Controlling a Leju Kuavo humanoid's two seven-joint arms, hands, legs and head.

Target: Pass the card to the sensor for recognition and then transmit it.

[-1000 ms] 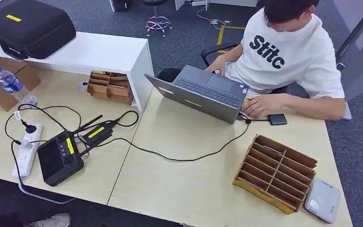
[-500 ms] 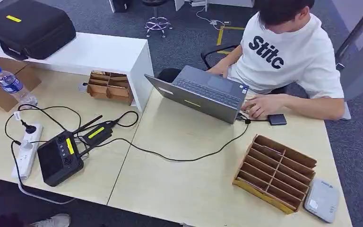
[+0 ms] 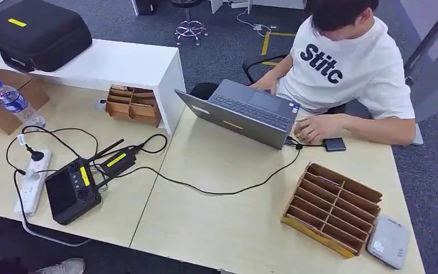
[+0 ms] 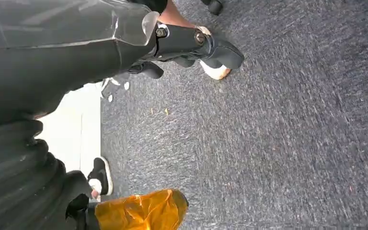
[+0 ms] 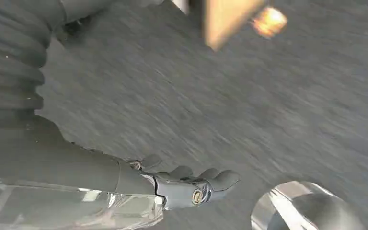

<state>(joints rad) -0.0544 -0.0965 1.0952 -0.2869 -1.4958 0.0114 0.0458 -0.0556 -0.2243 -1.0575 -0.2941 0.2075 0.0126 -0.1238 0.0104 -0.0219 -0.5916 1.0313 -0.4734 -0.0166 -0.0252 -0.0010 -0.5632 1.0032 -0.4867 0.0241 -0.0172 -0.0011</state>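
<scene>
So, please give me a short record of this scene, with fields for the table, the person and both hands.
sensor: grey flat box at the table's near right corner
rack: slotted cardboard rack beside the sensor; no card visible in it
person: seated at laptop, one hand near its right side
left hand: hanging over the carpet, holds nothing
right hand: hanging over the carpet, holds nothing
card: location cannot be told

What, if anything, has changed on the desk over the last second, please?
Very little. The person leaned slightly to the side at the laptop, and the hand beside it shifted a touch. The view itself stayed still. The card rack, sensor, black controller and cables kept their places; nothing was picked up or let go.
</scene>
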